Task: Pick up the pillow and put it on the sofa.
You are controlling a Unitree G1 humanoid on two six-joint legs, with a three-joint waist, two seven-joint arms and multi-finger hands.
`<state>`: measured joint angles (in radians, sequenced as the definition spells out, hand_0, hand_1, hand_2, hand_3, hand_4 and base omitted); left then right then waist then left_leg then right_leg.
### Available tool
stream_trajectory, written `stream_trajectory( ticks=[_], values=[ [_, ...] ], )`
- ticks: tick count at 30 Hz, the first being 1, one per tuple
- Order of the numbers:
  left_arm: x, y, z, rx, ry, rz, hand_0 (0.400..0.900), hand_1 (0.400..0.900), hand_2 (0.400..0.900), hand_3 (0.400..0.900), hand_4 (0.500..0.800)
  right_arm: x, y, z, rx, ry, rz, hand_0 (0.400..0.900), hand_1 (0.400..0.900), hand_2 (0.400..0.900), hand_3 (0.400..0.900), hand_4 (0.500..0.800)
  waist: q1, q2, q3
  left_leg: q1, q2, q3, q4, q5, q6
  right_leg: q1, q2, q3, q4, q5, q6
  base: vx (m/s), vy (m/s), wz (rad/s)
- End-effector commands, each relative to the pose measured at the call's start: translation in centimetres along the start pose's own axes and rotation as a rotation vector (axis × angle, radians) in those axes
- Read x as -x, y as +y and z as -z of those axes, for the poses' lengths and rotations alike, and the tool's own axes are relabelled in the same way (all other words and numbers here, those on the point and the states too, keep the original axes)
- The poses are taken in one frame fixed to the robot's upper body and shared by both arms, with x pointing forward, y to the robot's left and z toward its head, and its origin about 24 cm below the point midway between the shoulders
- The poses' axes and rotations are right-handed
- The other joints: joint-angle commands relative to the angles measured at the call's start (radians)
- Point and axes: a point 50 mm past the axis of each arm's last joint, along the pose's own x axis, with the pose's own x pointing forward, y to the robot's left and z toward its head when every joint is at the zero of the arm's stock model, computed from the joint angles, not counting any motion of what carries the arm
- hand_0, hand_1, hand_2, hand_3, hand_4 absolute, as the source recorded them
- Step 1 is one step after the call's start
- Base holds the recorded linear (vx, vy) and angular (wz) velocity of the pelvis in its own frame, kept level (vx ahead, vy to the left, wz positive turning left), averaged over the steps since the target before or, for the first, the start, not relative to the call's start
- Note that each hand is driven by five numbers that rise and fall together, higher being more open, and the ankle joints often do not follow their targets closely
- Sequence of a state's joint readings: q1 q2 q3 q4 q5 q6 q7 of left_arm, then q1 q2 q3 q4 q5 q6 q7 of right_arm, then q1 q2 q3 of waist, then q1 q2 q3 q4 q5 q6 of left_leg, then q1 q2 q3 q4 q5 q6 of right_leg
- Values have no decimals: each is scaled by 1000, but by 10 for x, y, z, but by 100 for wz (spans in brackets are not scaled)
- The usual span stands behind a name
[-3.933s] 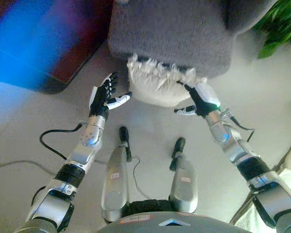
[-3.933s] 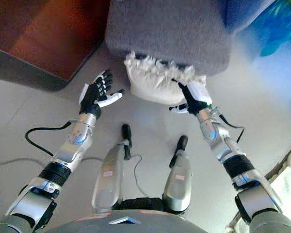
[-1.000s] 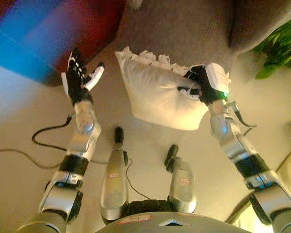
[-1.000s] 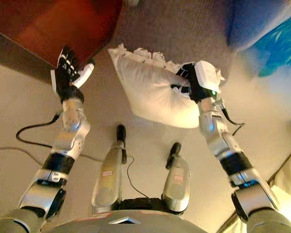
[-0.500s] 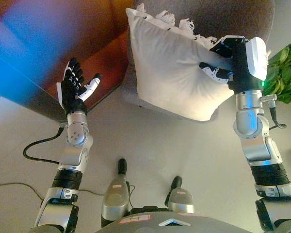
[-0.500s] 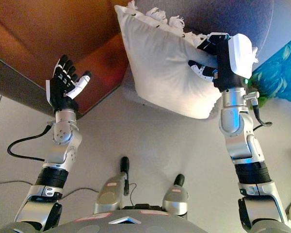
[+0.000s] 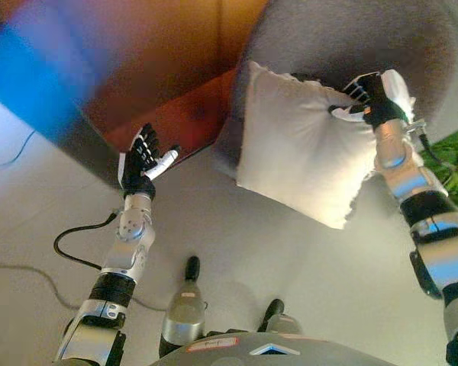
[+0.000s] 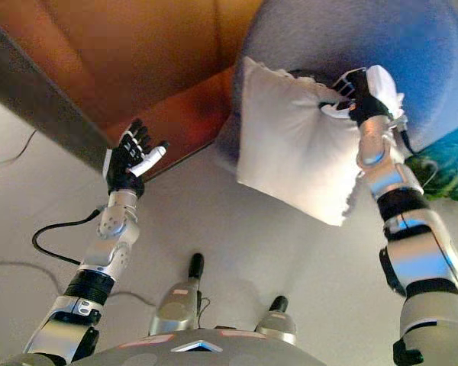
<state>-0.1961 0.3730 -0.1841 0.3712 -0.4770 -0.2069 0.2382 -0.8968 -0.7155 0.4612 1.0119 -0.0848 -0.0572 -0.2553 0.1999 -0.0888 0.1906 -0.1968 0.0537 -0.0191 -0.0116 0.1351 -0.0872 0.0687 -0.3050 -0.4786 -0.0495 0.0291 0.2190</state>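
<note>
A white pillow (image 7: 301, 152) with a fringed edge hangs in the air in front of the grey sofa (image 7: 366, 46). My right hand (image 7: 369, 99) is shut on the pillow's upper right corner and holds it up against the sofa's front. The pillow's lower corner dangles above the floor. My left hand (image 7: 141, 164) is open and empty, raised at the left, well apart from the pillow. The same scene shows in the right eye view, with the pillow (image 8: 294, 145), the right hand (image 8: 355, 95) and the left hand (image 8: 130, 162).
A reddish-brown wooden cabinet (image 7: 160, 69) stands at the upper left beside the sofa. A green plant (image 7: 454, 152) shows at the right edge. Pale floor (image 7: 275, 252) lies below the pillow.
My right hand has carried the pillow up and further toward the sofa, and the arm has stretched out. The view has shifted. My left hand stays open at the left.
</note>
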Motion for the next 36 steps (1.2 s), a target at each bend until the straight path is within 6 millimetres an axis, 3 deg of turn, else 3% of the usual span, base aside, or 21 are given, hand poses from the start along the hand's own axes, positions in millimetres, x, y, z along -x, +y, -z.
stream_trajectory(
  ticks=[1,6,7,8,10,13,16,21,22,23,25,26,29,34,35,36],
  values=[
    [-10,-14,-47,45,-248,118,900,900,900,900,800,-22,-133,-93,-138,-285,424,400,400,400,400,500,49,-17,-56,11,37,10,29,-61,-41,-57,-61,13,22,151,17,1,-25,30],
    [4,-13,-37,45,-212,211,900,900,900,900,800,-20,-178,-63,-30,-144,488,400,400,400,400,500,113,18,-40,-33,30,-34,18,-42,-49,-65,-55,-27,1,146,20,42,-39,30],
    [6,-12,-36,39,-206,220,900,900,900,900,800,-18,-185,-60,-23,-127,500,514,514,514,514,568,119,24,-38,-38,29,-42,18,-41,-49,-65,-54,-32,-2,142,20,48,-26,23],
    [7,-11,-36,41,-206,224,900,900,900,900,800,-16,-194,-55,-28,-105,526,900,900,900,900,800,127,26,-38,-42,26,-48,17,-39,-49,-63,-54,-39,-6,143,20,53,-19,21],
    [9,-6,-37,42,-206,220,900,900,900,900,800,-13,-202,-47,-51,-68,555,900,900,900,900,800,138,37,-38,-44,19,-61,16,-39,-48,-55,-55,-49,-11,138,21,70,-3,16],
    [11,-5,-37,42,-204,221,900,900,900,900,800,-14,-201,-50,-52,-70,554,900,900,900,900,800,137,43,-39,-38,16,-66,17,-41,-47,-43,-55,-55,-14,137,21,49,9,2],
    [11,-3,-39,42,-211,207,900,900,900,900,800,-16,-191,-54,-81,-94,536,900,900,900,900,800,125,44,-47,-24,15,-70,18,-49,-44,-25,-54,-52,-16,132,20,49,5,-6],
    [2,-3,-42,41,-215,159,900,900,900,900,800,-20,-163,-76,-319,-215,509,900,900,900,900,800,78,43,-61,16,15,-45,37,-83,-35,-2,-58,-27,-19,125,17,54,33,-31],
    [-2,-3,-46,38,-227,139,900,900,900,900,800,-18,-149,-95,-371,-316,476,900,900,900,900,800,46,41,-64,24,17,-29,56,-95,-31,-1,-59,-4,-16,123,13,22,30,-31],
    [-2,-3,-46,35,-226,140,900,900,900,900,800,-17,-148,-94,-372,-314,475,900,900,900,900,800,48,38,-65,24,17,-28,57,-96,-31,-1,-60,-3,-16,123,14,35,37,-50],
    [-9,-3,-52,14,-244,100,900,900,900,900,800,-8,-114,-112,-504,-443,374,900,900,900,900,800,-6,39,-68,55,26,1,79,-120,-24,6,-55,36,-9,115,6,48,15,-54],
    [-9,-3,-52,10,-243,101,900,900,900,900,800,-8,-113,-110,-506,-439,375,900,900,900,900,800,-1,36,-67,59,27,4,79,-122,-24,8,-55,39,-8,114,6,56,5,-54],
    [-15,-1,-56,-5,-253,71,900,900,900,900,800,5,-80,-107,-586,-489,257,900,900,900,900,800,-50,36,-78,102,50,40,97,-146,-26,20,-47,75,-3,100,-1,52,-5,-51],
    [-16,3,-56,-17,-251,31,900,900,900,900,800,49,-16,-78,-765,-504,52,900,900,900,900,800,-126,46,-96,181,91,107,121,-179,-33,42,-31,138,5,73,-13,42,-25,-54],
    [-15,7,-53,-15,-242,17,900,900,900,900,800,67,-2,-63,-795,-488,-7,900,900,900,900,800,-158,54,-102,208,103,131,124,-187,-35,50,-27,155,6,67,-14,24,-24,-38],
    [-14,7,-52,-17,-239,19,900,900,900,900,800,68,-1,-62,-795,-484,-7,900,900,900,900,800,-153,53,-103,211,104,134,123,-188,-35,51,-26,158,6,67,-14,11,-30,-44]
  ],
)
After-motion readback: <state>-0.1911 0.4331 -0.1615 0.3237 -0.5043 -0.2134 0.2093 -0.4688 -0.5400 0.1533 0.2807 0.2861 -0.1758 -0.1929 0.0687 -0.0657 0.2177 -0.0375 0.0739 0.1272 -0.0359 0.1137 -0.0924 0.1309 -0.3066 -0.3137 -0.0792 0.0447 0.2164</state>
